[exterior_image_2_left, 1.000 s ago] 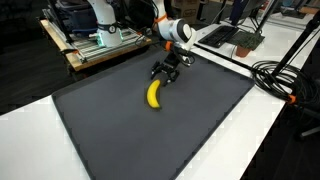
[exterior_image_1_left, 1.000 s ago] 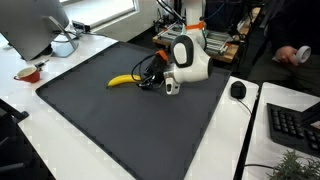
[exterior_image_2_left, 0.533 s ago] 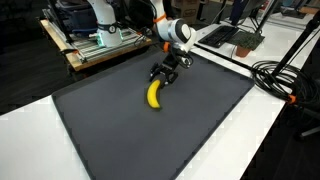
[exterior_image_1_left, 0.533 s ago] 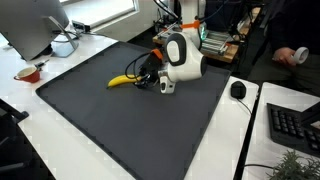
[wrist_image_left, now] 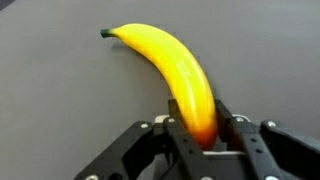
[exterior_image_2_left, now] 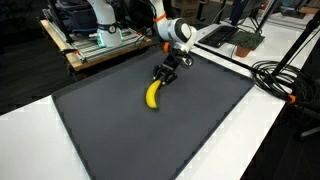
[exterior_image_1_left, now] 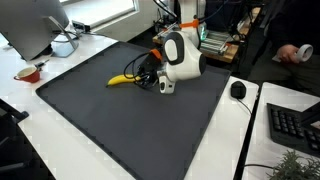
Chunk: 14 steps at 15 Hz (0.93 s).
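The banana [wrist_image_left: 165, 60] is clamped at one end by the end effector [wrist_image_left: 200, 126], its fingers drawn in against both sides of the fruit. The rest of the banana lies flat on the dark mat [exterior_image_1_left: 110, 130], well inside the mat's border and toward the edge at which the arm stands. Because the hold sits at the tip and not the middle, the long curved body is judged likely to lever downward and twist between the pads. A slow, straight lift is therefore advised. The squeeze is best kept firm enough to stop slipping yet light enough that the soft skin is not bruised. The mat is laid on a white table [exterior_image_2_left: 30, 130]. Beyond one corner of the mat a monitor [exterior_image_1_left: 30, 25] and a small mug [exterior_image_1_left: 28, 73] are seen. Off the opposite side of the mat a mouse [exterior_image_1_left: 238, 89] and a keyboard [exterior_image_1_left: 295, 125] are placed. Black cables [exterior_image_2_left: 285, 75] are strung past the mat in an exterior view.
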Motion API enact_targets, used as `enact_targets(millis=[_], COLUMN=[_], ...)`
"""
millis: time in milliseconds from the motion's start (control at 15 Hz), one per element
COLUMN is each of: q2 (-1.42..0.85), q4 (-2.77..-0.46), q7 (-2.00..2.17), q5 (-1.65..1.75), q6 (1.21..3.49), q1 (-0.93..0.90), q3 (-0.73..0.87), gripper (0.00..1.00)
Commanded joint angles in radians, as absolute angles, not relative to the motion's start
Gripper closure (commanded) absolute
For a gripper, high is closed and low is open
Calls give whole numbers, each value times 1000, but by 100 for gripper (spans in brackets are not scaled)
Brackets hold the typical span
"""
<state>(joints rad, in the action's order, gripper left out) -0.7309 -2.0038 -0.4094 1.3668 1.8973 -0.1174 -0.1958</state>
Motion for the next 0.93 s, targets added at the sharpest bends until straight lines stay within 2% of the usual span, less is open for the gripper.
enact_targets(millis=[0,867], q2=[-697,-648], q4=[-2020,-2045], q7=[-423,-396], q5=[1330,1332], q6=[1916,1921], q1=[-114,-116], q3=[-197,-191], gripper=[88,88])
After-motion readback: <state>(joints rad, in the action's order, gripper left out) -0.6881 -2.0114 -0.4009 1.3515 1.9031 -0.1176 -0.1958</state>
